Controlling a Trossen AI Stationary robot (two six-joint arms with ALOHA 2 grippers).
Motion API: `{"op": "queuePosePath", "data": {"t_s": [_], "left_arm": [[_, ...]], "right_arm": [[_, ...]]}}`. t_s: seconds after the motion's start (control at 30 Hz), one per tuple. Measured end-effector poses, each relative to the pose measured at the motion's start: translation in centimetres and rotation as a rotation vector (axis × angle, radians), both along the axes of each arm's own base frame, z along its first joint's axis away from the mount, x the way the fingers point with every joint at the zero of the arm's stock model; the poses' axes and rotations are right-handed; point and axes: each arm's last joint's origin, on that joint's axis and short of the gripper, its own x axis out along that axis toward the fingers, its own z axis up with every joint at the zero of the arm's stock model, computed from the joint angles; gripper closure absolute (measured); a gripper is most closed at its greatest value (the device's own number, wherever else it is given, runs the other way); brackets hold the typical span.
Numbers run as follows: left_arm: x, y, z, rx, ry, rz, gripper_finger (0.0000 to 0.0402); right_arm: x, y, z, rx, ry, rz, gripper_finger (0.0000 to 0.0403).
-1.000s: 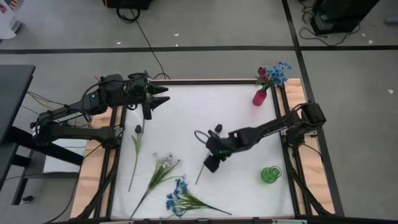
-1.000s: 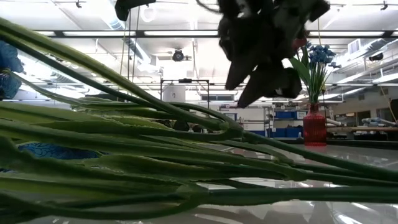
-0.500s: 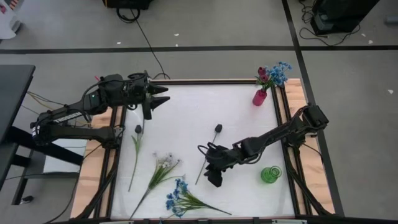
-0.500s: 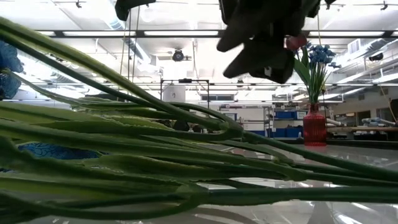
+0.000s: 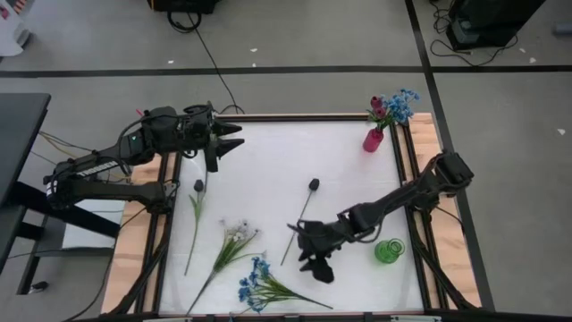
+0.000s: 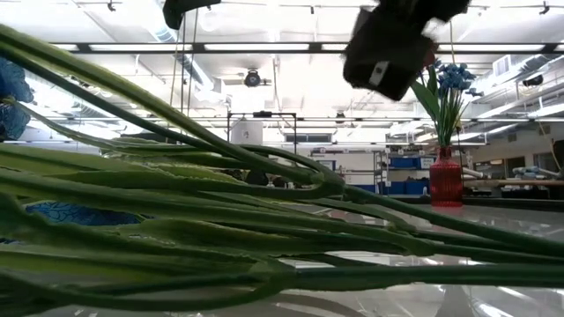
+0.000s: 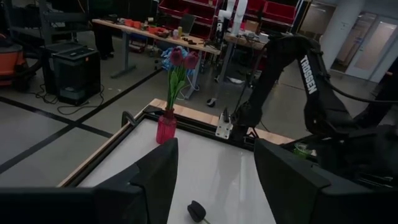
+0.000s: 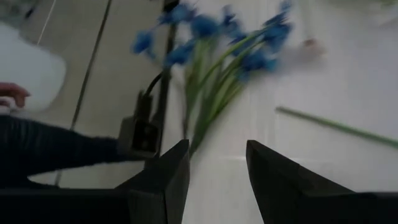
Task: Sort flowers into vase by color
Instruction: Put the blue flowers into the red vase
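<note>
Two arms: right pincer (image 5: 319, 266) hangs empty, fingers parted, over the table's (image 5: 268, 152) near edge; left pincer (image 5: 231, 136) waits half open at the far-left corner.
Blue flowers (image 5: 259, 284): lying just left of the right pincer, stems running right along the near edge.
Nearer arm: right.
Pink vase (image 5: 373, 139): far-right corner.

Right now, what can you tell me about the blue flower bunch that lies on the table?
The blue flower bunch lies flat at the near edge of the white table, untouched. Several thin green stems fan out toward the right, with small blue blossom clusters at the left end; it looks artificial. The right gripper hovers just beside its stems, fingers apart, holding nothing. The white flower lies close by.
</note>
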Motion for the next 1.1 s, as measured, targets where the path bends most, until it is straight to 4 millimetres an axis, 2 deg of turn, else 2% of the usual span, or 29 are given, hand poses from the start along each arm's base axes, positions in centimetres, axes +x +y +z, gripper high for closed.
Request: {"op": "queuePosePath", "data": {"t_s": [0.13,0.33,0.47,0.57,0.7,0.83,1.1], "left_arm": [[0.0,0.0,0.0,0.000,0.000,0.000,0.0184],[0.0,0.0,0.0,0.000,0.000,0.000,0.0184],[0.0,0.0,0.0,0.000,0.000,0.000,0.0184],[0.0,0.0,0.0,0.000,0.000,0.000,0.0184],[0.0,0.0,0.0,0.000,0.000,0.000,0.0184],[0.0,0.0,0.0,0.000,0.000,0.000,0.0184],[0.0,0.0,0.0,0.000,0.000,0.000,0.0184]], "right_arm": [[-1.2,2.4,0.0,-0.042,-0.022,0.028,0.0237],[-3.2,5.6,0.0,-0.056,-0.024,-0.080,0.0237],[-4.2,6.9,0.0,-0.086,-0.056,-0.166,0.0237],[-4.4,7.5,-0.3,-0.124,-0.077,-0.167,0.0237],[-4.0,8.8,-2.4,-0.243,-0.148,-0.050,0.0237],[-3.1,10.7,-4.0,-0.206,-0.281,0.075,0.0237],[-2.0,11.0,-8.6,-0.308,-0.263,0.043,0.0237]]}}
